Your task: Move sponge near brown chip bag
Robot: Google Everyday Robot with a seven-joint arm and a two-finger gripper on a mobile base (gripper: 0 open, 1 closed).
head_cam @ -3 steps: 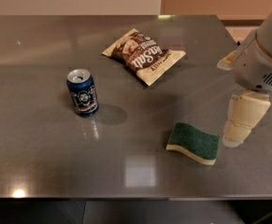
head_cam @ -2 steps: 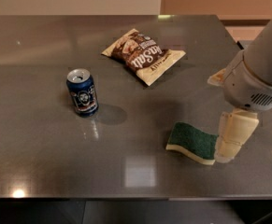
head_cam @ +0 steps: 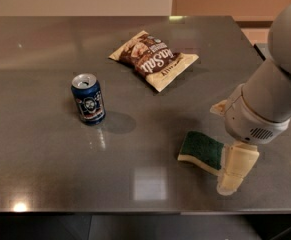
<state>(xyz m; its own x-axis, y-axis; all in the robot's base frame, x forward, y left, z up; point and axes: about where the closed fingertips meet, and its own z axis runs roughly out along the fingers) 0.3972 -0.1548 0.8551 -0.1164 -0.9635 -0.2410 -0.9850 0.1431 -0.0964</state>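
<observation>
The sponge [head_cam: 201, 149], dark green top over pale yellow foam, lies flat on the grey table [head_cam: 40, 154] at the front right. The brown chip bag [head_cam: 154, 59], crinkled brown and tan with white lettering, lies at the back centre, well apart from the sponge. My gripper [head_cam: 231, 180] hangs from the white arm [head_cam: 265, 104] at the right. It is low over the table, right at the sponge's right end. Its cream part overlaps the sponge's right edge.
A blue soda can [head_cam: 88, 98] stands upright left of centre, between the table's left side and the sponge. The table's front edge [head_cam: 135, 211] runs just below the sponge and gripper. The right edge lies behind the arm.
The arm has moved left and down. The gripper has come from beside the sponge's right end to right against it. The sponge, bag and can have not moved.
</observation>
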